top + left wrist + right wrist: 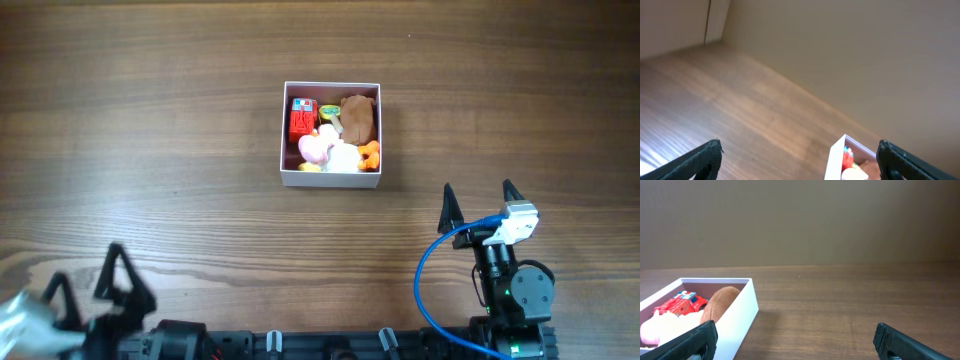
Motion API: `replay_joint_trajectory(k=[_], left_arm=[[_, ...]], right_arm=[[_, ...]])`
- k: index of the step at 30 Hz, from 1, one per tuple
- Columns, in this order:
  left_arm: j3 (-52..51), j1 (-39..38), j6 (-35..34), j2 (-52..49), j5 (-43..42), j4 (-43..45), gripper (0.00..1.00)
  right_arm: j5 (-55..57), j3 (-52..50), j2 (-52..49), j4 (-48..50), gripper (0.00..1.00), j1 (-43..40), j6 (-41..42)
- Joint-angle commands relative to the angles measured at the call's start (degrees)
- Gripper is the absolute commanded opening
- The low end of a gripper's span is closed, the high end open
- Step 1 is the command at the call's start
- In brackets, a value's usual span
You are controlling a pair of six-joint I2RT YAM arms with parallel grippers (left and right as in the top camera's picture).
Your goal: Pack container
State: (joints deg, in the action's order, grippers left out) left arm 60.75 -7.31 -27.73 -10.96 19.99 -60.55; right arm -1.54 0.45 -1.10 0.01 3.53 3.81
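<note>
Wooden desk [150, 150], square white container [331, 181] sat mid-desk, open top up, sides equal so no long axis, left claw [88, 268] and right claw [478, 190] spread wide, empty, well apart from it, red toy truck [302, 118] and brown plush [358, 118] inside.

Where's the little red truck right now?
Seen from overhead, the red truck sits in the box's far-left corner, left of the brown toy.

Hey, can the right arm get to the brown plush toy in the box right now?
Probably yes. The right gripper is open and empty, only bare table lies between it and the container, and the brown toy sits uncovered in its far right corner.
</note>
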Motion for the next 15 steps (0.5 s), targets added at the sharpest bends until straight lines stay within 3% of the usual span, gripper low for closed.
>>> replay_joint_trajectory(k=[1,11,15], left_arm=[[-11.2,1.7,-1.7,2.4,-2.4,8.8,1.0],[-36.9,6.1,-1.7,6.4,-8.5,36.9,1.0],[-43.2,6.2,-1.7,9.2,-8.7,42.5,1.0]], right_arm=[[-1.1,-0.2,0.3,0.2,0.99,-0.2,0.9],[-1.1,-0.2,0.3,0.2,0.99,-0.2,0.9],[-1.1,-0.2,0.3,0.2,1.0,-0.2,0.8]])
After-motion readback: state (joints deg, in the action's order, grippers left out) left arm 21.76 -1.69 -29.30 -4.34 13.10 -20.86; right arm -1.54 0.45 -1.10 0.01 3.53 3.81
